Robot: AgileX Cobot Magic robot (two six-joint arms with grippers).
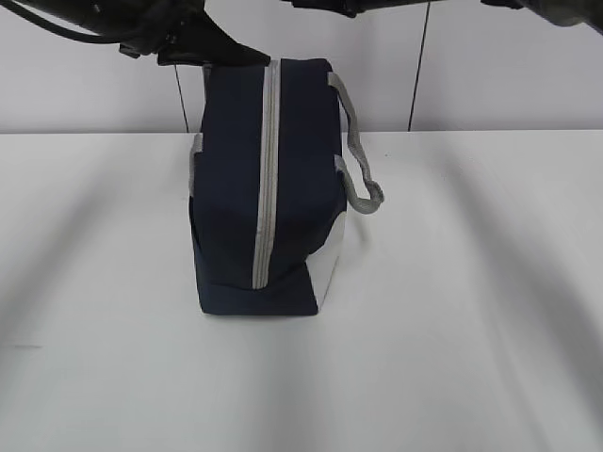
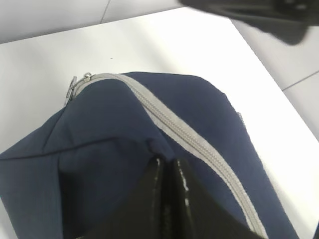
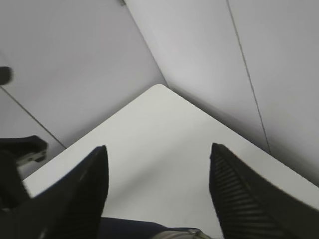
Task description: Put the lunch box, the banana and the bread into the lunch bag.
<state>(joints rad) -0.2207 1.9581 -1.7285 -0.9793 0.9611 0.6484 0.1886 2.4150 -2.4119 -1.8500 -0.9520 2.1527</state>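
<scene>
One white table (image 1: 471,311) carries one boxy navy-blue fabric lunch bag (image 1: 268,188) at its middle, its one grey zipper (image 2: 199,144) closed. The left gripper (image 2: 168,167), pressed together, touches the bag's top; the right gripper (image 3: 157,172) is spread wide, holding nothing.

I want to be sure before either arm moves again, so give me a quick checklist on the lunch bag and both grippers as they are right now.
1. Lunch bag standing upright on the table: ok.
2. Grey zipper closed along the top: ok, its teeth are joined along the whole stretch in view.
3. Left gripper shut, fingertips pinching the navy fabric beside the zipper: ok.
4. Right gripper open and holding nothing: ok.
5. Banana, bread and lunch box inside the bag: cannot tell, none shows in any view.
6. Grey handle clear of both grippers: ok.
</scene>
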